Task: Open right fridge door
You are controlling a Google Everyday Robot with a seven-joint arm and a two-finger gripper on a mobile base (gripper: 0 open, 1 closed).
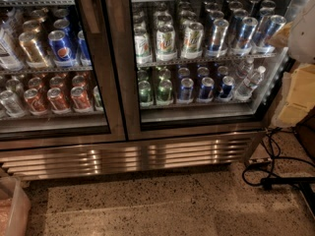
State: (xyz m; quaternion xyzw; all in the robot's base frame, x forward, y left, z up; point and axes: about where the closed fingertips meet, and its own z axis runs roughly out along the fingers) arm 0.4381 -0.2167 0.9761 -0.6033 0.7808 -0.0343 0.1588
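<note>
The right fridge door [119, 77] fills the middle and right of the camera view. It is a glass panel in a wide brushed-steel frame, and its lower rail [197, 130] lies flush above the vent grille [133, 157]. Through the glass I see shelves of green, silver and blue cans [194, 37] and a few bottles [248, 82]. It appears shut. The left door [49, 58], with blue Pepsi and red cans behind it, stands beside it. I cannot make out a handle. My right gripper is partly in view.
The white rounded shape [302, 31] and the pale yellow pads at the right edge of the view are my right gripper. Black cables [269, 163] loop on the speckled floor at the lower right. A translucent bin [12, 208] sits at the lower left.
</note>
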